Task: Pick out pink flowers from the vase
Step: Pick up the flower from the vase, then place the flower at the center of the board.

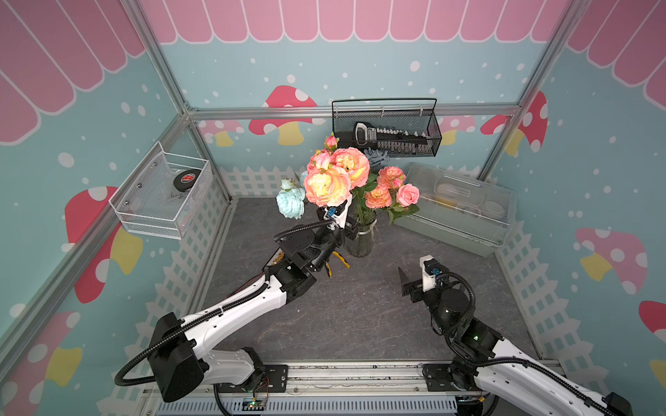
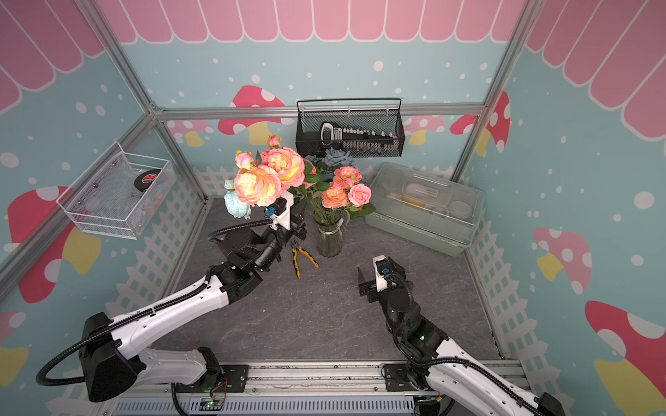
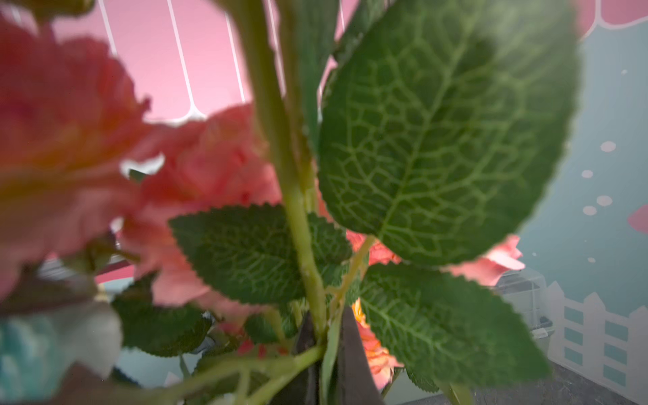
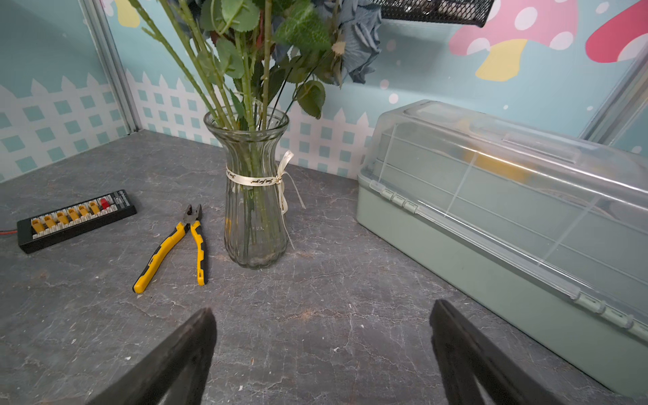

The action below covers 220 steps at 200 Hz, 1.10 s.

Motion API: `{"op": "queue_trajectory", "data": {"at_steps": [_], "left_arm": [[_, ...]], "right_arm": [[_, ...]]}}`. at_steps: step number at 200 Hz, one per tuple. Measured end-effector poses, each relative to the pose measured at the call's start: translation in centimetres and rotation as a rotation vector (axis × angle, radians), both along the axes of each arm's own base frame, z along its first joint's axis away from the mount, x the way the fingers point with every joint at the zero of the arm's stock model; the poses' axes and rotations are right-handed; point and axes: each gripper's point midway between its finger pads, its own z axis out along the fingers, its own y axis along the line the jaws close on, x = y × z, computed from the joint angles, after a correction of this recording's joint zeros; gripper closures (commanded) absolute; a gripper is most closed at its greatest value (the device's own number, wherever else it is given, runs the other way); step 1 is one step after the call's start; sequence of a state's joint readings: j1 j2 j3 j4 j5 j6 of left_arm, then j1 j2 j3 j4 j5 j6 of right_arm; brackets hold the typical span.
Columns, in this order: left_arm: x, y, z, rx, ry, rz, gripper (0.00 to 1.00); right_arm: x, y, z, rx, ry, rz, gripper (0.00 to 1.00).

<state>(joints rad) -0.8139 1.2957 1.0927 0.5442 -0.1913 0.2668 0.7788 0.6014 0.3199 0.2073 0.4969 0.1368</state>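
The clear ribbed vase (image 1: 360, 240) (image 2: 329, 240) (image 4: 256, 210) stands at the back middle of the table and holds several green stems. Large coral-pink flowers (image 1: 328, 185) (image 2: 257, 185) lean left above it, and smaller pink flowers (image 1: 408, 194) (image 2: 359, 194) spread to the right. My left gripper (image 1: 350, 226) (image 2: 298, 218) (image 3: 326, 315) is just left of the vase's neck, under the big blooms, shut on a thin green stem (image 3: 301, 245). I cannot see that stem's lower end. My right gripper (image 1: 406, 284) (image 2: 363, 284) (image 4: 321, 315) hovers open and empty over the table, in front of the vase.
Yellow-handled pliers (image 2: 302, 257) (image 4: 175, 242) lie left of the vase, with a black connector board (image 4: 75, 219) farther left. A large translucent plastic box (image 1: 457, 207) (image 4: 508, 210) fills the back right. Aqua bloom (image 1: 291, 203) and dusty-blue roses (image 2: 337, 156) share the vase. Wire baskets (image 1: 387, 129) (image 1: 162, 194) hang on the walls.
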Motion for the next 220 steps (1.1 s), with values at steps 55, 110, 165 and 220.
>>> {"op": "queue_trajectory", "data": {"at_steps": [55, 110, 165, 220], "left_arm": [[-1.8, 1.3, 4.9, -0.024, -0.041, -0.022, 1.00], [-4.0, 1.9, 9.5, -0.037, -0.007, -0.106, 1.00], [-7.9, 3.3, 12.3, -0.060, 0.096, -0.251, 1.00], [-9.5, 2.8, 8.7, -0.033, 0.303, -0.358, 1.00]], "right_arm": [[0.0, 0.9, 0.3, 0.003, 0.005, 0.046, 0.06], [-0.3, 2.3, 2.3, 0.029, -0.013, 0.117, 0.07], [-2.0, 4.5, 9.1, 0.110, -0.090, 0.284, 0.04], [-6.1, 6.7, 15.1, 0.180, -0.148, 0.549, 0.18]]}}
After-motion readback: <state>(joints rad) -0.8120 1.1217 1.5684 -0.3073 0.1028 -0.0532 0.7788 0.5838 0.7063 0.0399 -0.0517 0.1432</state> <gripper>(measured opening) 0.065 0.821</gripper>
